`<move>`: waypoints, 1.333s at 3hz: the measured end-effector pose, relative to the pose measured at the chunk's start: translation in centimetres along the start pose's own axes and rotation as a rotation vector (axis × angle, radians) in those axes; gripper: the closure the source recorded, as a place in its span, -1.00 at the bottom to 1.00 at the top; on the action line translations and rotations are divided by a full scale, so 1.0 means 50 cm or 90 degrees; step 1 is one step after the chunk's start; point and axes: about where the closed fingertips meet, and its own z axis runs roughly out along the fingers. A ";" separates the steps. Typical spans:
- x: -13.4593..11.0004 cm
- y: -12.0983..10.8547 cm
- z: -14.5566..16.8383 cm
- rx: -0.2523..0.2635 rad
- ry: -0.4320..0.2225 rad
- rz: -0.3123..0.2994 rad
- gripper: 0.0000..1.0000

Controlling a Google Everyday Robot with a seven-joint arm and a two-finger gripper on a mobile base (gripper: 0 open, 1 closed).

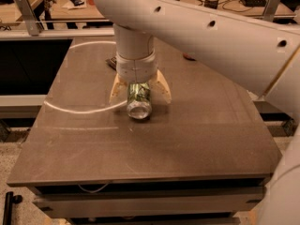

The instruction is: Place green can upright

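Tool (139,95) straddles the green can (139,102), lying on the table (201,139), end toward six o'clock; fingers (162,90) spread, starting to close. Close squarely on its middle before tilting upright.

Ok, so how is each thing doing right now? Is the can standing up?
green can: lying on its side, silver end facing the camera, not upright.
claw: open, low over the can, one finger on each side of it.
table: flat and dark under the can and claw, with a white ring marked on its left part.
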 end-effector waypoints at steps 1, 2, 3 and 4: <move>0.021 0.002 0.003 0.000 0.002 -0.024 -0.17; 0.028 0.003 0.002 0.001 0.005 -0.026 0.28; 0.035 -0.004 0.003 0.011 0.015 -0.026 0.74; 0.041 -0.010 0.003 0.018 0.023 -0.026 1.00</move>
